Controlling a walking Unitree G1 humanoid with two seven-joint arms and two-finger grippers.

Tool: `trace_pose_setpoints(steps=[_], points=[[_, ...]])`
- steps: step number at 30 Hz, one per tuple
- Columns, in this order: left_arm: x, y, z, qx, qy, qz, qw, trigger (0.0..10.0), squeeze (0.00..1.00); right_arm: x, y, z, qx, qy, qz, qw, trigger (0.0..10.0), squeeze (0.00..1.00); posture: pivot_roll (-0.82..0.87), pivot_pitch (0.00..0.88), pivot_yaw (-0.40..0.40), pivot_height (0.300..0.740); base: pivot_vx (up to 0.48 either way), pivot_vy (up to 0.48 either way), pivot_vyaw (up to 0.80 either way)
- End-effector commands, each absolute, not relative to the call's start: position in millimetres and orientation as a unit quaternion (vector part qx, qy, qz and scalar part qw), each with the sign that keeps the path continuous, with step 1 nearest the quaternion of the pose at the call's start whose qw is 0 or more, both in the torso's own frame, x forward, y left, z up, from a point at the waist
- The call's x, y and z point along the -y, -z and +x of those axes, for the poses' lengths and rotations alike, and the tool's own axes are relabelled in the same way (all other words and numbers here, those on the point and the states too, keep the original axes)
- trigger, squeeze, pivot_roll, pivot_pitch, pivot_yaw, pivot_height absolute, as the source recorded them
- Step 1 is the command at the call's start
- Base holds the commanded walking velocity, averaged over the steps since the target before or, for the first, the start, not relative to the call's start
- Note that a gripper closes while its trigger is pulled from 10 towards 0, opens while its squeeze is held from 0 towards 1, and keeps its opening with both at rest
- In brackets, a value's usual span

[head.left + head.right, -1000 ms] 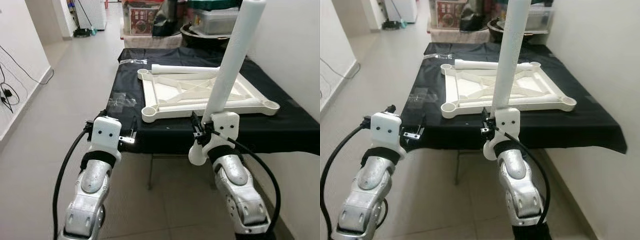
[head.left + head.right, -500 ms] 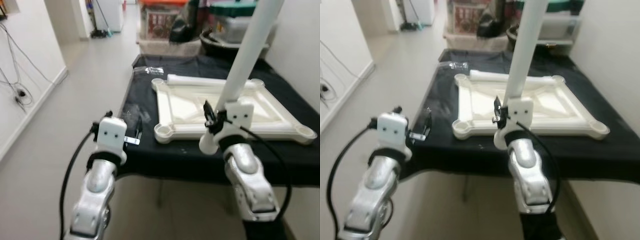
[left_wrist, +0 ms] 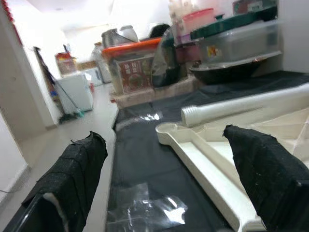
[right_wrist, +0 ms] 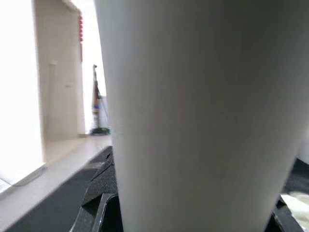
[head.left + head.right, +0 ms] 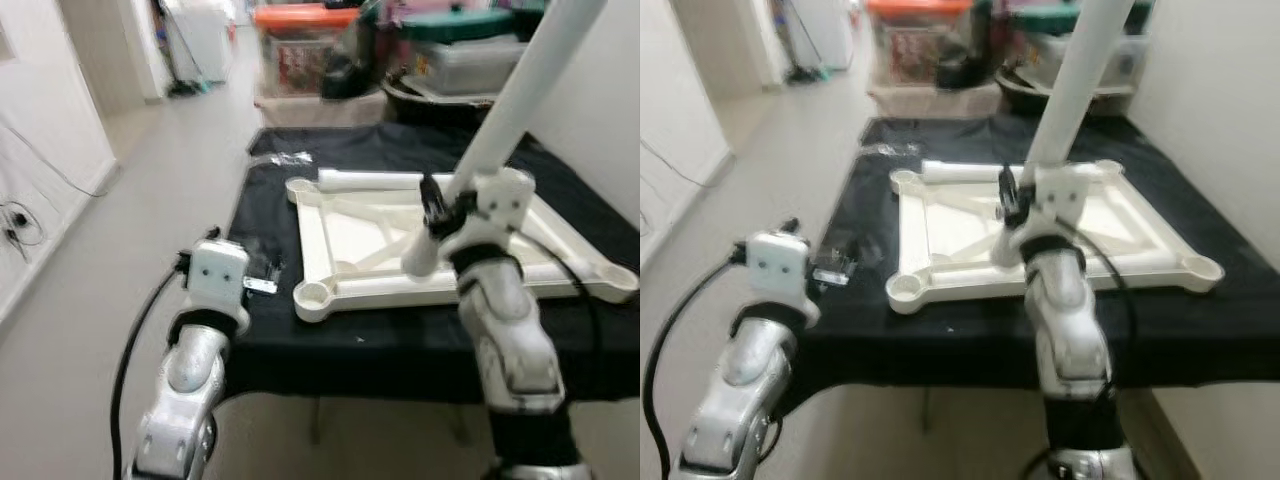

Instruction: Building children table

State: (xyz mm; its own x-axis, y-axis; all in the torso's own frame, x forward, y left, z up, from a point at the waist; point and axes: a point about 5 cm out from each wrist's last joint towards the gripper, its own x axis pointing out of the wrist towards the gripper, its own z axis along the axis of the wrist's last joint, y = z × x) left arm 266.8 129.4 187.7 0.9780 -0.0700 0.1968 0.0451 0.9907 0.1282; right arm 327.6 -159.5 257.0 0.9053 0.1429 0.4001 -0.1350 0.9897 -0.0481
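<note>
A white table top [image 5: 350, 292] lies upside down on a black-clothed table [image 5: 400, 350], with a round socket at each corner. One white leg [image 5: 385, 180] lies along its far edge. My right gripper [image 5: 462, 195] is shut on a second white leg [image 5: 520, 90], held tilted over the middle of the table top, its lower end near the inner ribs. The right wrist view has this leg [image 4: 203, 116] close up. My left gripper [image 3: 169, 183] is open at the table's left front edge, over strips of clear tape on the cloth, a little left of the near left socket [image 5: 312, 294].
Storage boxes [image 5: 300, 50] and a black basin [image 5: 440, 95] stand beyond the table. A white wall runs close along the right side. Open hallway floor [image 5: 150, 200] lies to the left, with cables [image 5: 20, 215] on the left wall. Another strip of clear tape lies at the far left corner.
The camera has come closer to the table. My right gripper has carried the leg from in front of the table's edge to over the table top. The left gripper has reached the table's edge.
</note>
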Motion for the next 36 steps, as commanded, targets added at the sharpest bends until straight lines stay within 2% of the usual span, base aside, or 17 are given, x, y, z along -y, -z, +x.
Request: trace_pose_setpoints(steps=[1, 6, 9, 14, 19, 21, 22, 26, 27, 32, 36], points=[[-131, -181, 265, 0.087, 0.032, 0.059, 0.994, 10.0, 0.00, 153, -250, 331, 0.194, -0.101, 0.000, 0.976, 10.0, 0.00, 0.02, 0.056, -0.049, 0.740, 0.000, 0.000, 0.00], [-124, -173, 258, 0.070, 0.056, 0.047, 0.995, 10.0, 0.00, 155, -248, 355, 0.176, -0.136, 0.001, 0.975, 10.0, 0.00, 0.03, 0.070, -0.054, 0.740, 0.000, 0.000, 0.00], [-117, -170, 252, 0.063, 0.079, 0.034, 0.994, 10.0, 0.00, 151, -265, 371, 0.184, -0.168, 0.016, 0.968, 10.0, 0.00, 0.03, 0.093, -0.063, 0.740, 0.000, 0.000, 0.00], [-104, -167, 237, 0.047, 0.126, 0.010, 0.991, 10.0, 0.00, 136, -297, 391, 0.190, -0.246, 0.081, 0.947, 10.0, 0.00, 0.05, 0.147, -0.078, 0.740, 0.000, 0.000, 0.00], [-98, -168, 226, 0.039, 0.159, -0.001, 0.986, 10.0, 0.00, 125, -309, 399, 0.178, -0.308, 0.099, 0.930, 10.0, 0.00, 0.06, 0.169, -0.085, 0.740, 0.000, 0.000, 0.00], [-93, -169, 217, 0.031, 0.191, -0.014, 0.981, 10.0, 0.00, 118, -308, 400, 0.154, -0.377, 0.088, 0.909, 10.0, 0.00, 0.07, 0.214, -0.095, 0.740, 0.000, 0.000, 0.00], [-93, -169, 217, 0.031, 0.191, -0.014, 0.981, 10.0, 0.00, 118, -308, 400, 0.154, -0.377, 0.088, 0.909, 10.0, 0.00, 0.07, 0.214, -0.095, 0.740, 0.000, 0.000, 0.00], [-92, -167, 202, 0.016, 0.215, -0.020, 0.976, 10.0, 0.00, 116, -303, 397, 0.120, -0.479, 0.067, 0.867, 10.0, 0.00, 0.08, 0.258, -0.101, 0.740, 0.000, 0.000, 0.00], [-92, -167, 202, 0.016, 0.215, -0.020, 0.976, 10.0, 0.00, 116, -303, 397, 0.120, -0.479, 0.067, 0.867, 10.0, 0.00, 0.08, 0.258, -0.101, 0.740, 0.000, 0.000, 0.00], [-98, -166, 195, -0.002, 0.202, -0.028, 0.979, 10.0, 0.00, 125, -306, 391, 0.111, -0.558, 0.078, 0.818, 10.0, 0.00, 0.09, 0.298, -0.098, 0.740, 0.000, 0.000, 0.00], [-100, -165, 195, -0.007, 0.197, -0.030, 0.980, 10.0, 0.00, 126, -309, 390, 0.115, -0.577, 0.085, 0.804, 10.0, 0.00, 0.09, 0.300, -0.096, 0.740, 0.000, 0.000, 0.00]])
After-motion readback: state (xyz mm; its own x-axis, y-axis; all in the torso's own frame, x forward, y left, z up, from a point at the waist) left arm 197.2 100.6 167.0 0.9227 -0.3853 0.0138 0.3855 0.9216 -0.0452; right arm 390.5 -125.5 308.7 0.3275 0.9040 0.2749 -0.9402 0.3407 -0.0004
